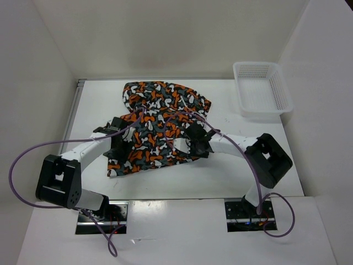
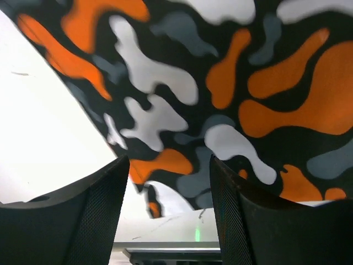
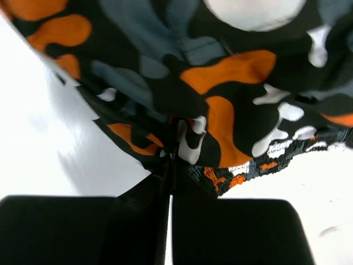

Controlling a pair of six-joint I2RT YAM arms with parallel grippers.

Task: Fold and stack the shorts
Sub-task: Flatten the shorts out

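Note:
The shorts (image 1: 156, 124), in an orange, white, grey and black blotch print, lie spread across the middle of the white table. My left gripper (image 1: 118, 144) sits at their left edge. In the left wrist view it (image 2: 168, 187) stands open, the printed cloth (image 2: 220, 99) lying just beyond its fingertips with a corner in the gap. My right gripper (image 1: 193, 144) is at the near right edge of the shorts. In the right wrist view it (image 3: 172, 157) is shut on a bunched fold of the shorts (image 3: 220, 99), beside the gathered waistband (image 3: 276, 154).
A white mesh basket (image 1: 262, 88) stands at the back right of the table. White walls enclose the table on the left, back and right. Purple cables loop from both arms over the cloth.

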